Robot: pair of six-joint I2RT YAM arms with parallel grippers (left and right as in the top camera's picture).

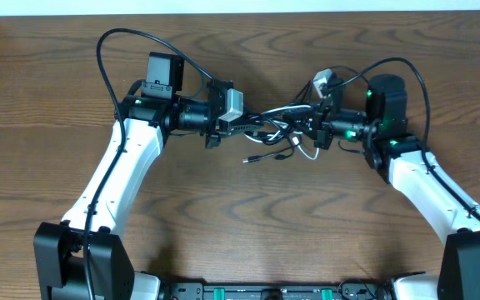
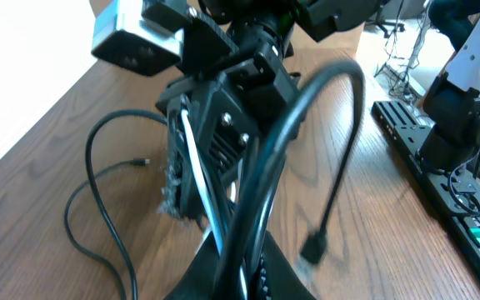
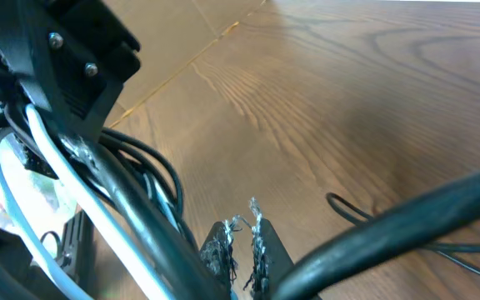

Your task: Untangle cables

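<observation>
Clamping the left gripper [image 1: 244, 125] fully shut on the thin black and white flexible cables [image 1: 277, 125], bunched in mid-air between both arms. Pressing the right gripper [image 1: 309, 125] closed at the bundle's other side, pads together; unclear whether pinching any strand. Trailing loose loops and a small plug end [image 1: 247, 158] in the air above the brown wooden bench [image 1: 240, 225], just beneath.
</observation>
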